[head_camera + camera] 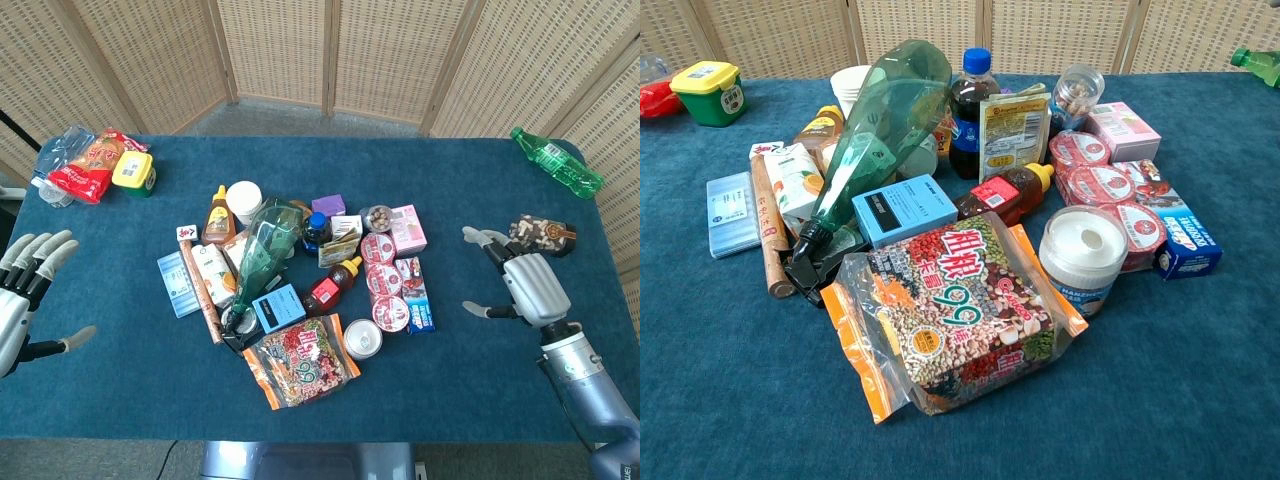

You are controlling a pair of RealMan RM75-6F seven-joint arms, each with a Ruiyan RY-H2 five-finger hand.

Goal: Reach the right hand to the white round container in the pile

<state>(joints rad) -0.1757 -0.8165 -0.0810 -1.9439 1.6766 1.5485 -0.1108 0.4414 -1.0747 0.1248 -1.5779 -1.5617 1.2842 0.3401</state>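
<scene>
The right hand [525, 280] hovers empty, fingers spread wide, well right of the pile, positioned to travel left toward the white round container [362, 339] at the pile's near edge beside the grain bag [303, 360].

I get bright, even light in both views, with only short soft shadows under the pile on the worktop [120, 400]. The green spray bottle [880, 120] carries pale glare. Both views are sharp, though the chest view softens slightly towards its far edge.
</scene>
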